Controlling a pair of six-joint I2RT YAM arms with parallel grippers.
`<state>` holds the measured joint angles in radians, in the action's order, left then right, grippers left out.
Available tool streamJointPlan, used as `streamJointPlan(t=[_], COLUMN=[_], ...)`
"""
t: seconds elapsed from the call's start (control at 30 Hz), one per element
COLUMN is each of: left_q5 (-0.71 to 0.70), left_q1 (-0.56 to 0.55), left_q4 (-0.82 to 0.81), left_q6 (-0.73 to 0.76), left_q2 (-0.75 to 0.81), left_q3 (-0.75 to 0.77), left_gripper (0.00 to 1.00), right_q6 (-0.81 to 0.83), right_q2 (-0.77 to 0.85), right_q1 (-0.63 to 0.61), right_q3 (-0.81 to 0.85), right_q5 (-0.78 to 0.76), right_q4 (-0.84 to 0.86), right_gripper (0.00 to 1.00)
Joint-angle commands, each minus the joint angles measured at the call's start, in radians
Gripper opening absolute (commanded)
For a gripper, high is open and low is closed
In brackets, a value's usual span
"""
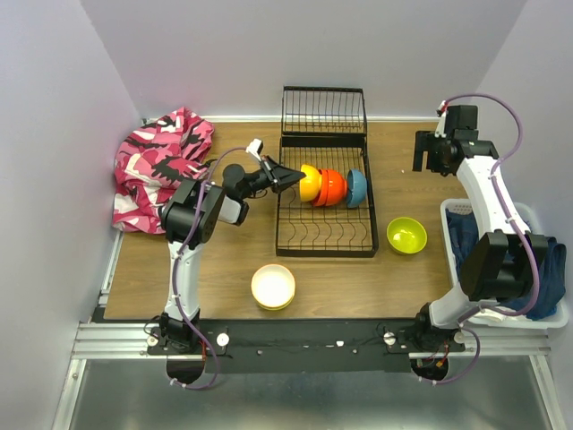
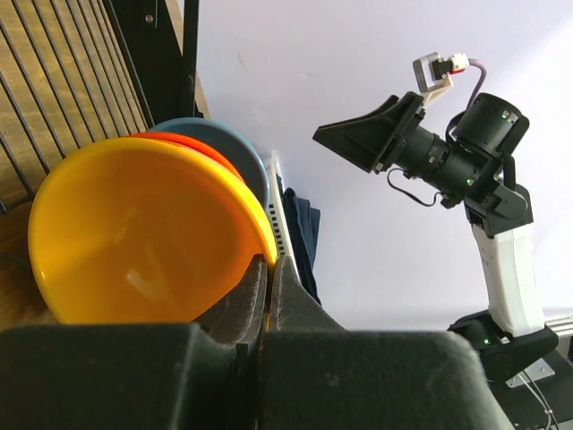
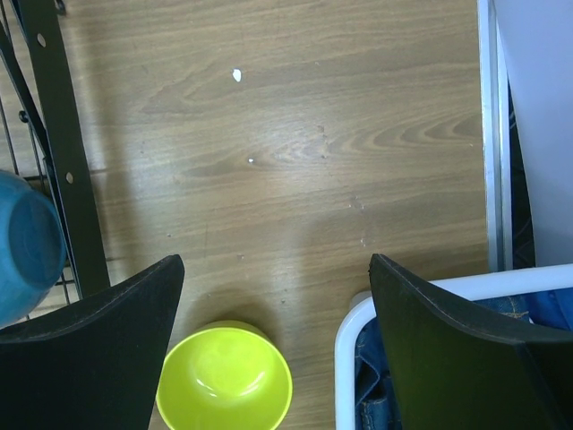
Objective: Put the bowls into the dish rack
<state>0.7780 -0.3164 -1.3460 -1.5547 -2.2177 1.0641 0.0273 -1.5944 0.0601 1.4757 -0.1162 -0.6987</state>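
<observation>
Cream-white bowl (image 1: pixel 273 287) at near edge. Left gripper (image 2: pixel 269 269) clenched on yellow bowl (image 2: pixel 134 233) rim inside dish rack (image 1: pixel 327 240). Right gripper (image 3: pixel 276 264) released, near far-right corner.

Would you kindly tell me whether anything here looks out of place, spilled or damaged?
Nothing is spilled or broken. The only untidy item is the pink camouflage cloth, crumpled at the table's far left corner. The three bowls in the dish rack stand on edge.
</observation>
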Motion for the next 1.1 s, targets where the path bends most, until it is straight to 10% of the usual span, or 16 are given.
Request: streamJointPlan(t=[0.0, 0.47, 0.73, 0.83, 0.87, 1.07], left_q5=[0.0, 0.035, 0.142, 0.225, 0.248, 0.232], left_q1=[0.016, 0.04, 0.092, 0.114, 0.117, 0.145], left_q4=[-0.047, 0.112, 0.39, 0.565, 0.596, 0.781], left_q6=[0.051, 0.162, 0.462, 0.553, 0.579, 0.74], left_q2=[0.016, 0.055, 0.187, 0.199, 0.194, 0.295], left_q3=[-0.03, -0.029, -0.006, 0.017, 0.019, -0.067], left_gripper=[0.03, 0.3, 0.46, 0.67, 0.98, 0.99], right_q6=[0.006, 0.003, 0.014, 0.014, 0.014, 0.02], right_q2=[0.002, 0.034, 0.037, 0.057, 0.074, 0.14], right_q1=[-0.003, -0.003, -0.003, -0.003, -0.003, -0.003], right_q3=[-0.023, -0.051, -0.018, -0.041, -0.049, -0.118], right_q5=[-0.003, -0.007, -0.008, -0.01, -0.008, -0.011], right_q4=[-0.009, -0.001, -0.007, 0.004, 0.005, 0.002], right_gripper=[0.92, 0.92, 0.92, 0.93, 0.93, 0.93])
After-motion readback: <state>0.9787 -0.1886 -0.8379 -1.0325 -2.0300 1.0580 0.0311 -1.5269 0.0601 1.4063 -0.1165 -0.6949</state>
